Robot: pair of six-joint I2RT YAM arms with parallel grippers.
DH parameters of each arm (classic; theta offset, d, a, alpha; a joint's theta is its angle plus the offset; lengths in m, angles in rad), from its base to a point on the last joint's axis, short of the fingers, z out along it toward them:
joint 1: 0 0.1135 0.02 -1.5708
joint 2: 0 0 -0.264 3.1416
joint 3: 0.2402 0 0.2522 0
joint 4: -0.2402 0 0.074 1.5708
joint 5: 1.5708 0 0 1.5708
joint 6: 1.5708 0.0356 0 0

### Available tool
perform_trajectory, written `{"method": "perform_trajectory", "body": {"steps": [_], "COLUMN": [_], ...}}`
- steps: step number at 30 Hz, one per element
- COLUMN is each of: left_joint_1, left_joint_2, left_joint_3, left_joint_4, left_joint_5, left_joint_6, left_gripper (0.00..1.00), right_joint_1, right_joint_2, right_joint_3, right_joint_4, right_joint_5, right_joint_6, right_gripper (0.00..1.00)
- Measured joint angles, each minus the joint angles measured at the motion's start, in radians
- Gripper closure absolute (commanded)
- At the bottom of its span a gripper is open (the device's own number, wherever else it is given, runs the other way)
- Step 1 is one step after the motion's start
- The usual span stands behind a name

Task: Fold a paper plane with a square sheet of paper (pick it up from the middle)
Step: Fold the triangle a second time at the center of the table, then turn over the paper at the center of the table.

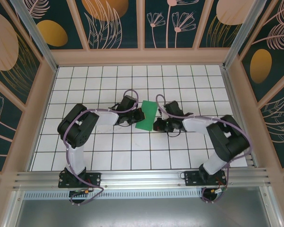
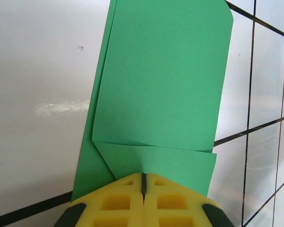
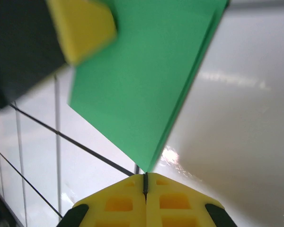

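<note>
Pinching one green sheet (image 1: 146, 115) is left gripper (image 2: 143, 180); right gripper (image 3: 145, 178) perhaps touches.

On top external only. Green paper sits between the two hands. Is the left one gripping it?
Observer: In the left wrist view, the left hand is shut. Its tips are over the near edge of the green paper, and nothing shows between them.
Operator: Folded yet?
Observer: Yes. An upper layer lies over a lower one, with a slanted crease near the tips.
Operator: Right side?
Observer: The right hand is shut too. The paper's corner points at its tips, just ahead of them.
</note>
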State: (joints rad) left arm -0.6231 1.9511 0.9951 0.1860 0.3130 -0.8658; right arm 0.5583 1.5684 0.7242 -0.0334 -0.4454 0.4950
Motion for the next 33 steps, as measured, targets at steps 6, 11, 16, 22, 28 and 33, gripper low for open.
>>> {"method": "perform_trajectory", "body": {"steps": [6, 11, 16, 22, 28, 33], "left_joint_1": [0.0, 0.0, 0.0, 0.008, 0.014, 0.014], "left_joint_2": [-0.001, -0.001, -0.002, -0.038, -0.136, -0.173], "left_joint_3": [0.0, 0.0, 0.0, -0.017, -0.047, -0.073], "left_joint_4": [0.0, 0.0, 0.0, -0.011, -0.01, -0.003], "left_joint_5": [0.0, 0.0, 0.001, 0.012, 0.016, 0.001], "left_joint_6": [0.0, 0.0, 0.001, 0.02, 0.023, 0.008], "left_gripper": [1.0, 1.0, 0.9, 0.7, 0.62, 0.6], "right_joint_1": [-0.003, 0.008, 0.011, -0.042, -0.091, -0.092], "right_joint_2": [-0.03, 0.109, 0.164, 0.16, 0.158, 0.184], "right_joint_3": [0.09, 0.146, 0.147, 0.144, 0.143, 0.146], "right_joint_4": [0.037, 0.042, 0.035, 0.073, 0.108, 0.114], "right_joint_5": [0.065, 0.079, 0.086, 0.091, 0.066, 0.001], "right_joint_6": [0.016, 0.017, 0.04, 0.084, 0.061, 0.027], "right_gripper": [0.97, 0.98, 0.95, 0.76, 0.68, 0.66]}}
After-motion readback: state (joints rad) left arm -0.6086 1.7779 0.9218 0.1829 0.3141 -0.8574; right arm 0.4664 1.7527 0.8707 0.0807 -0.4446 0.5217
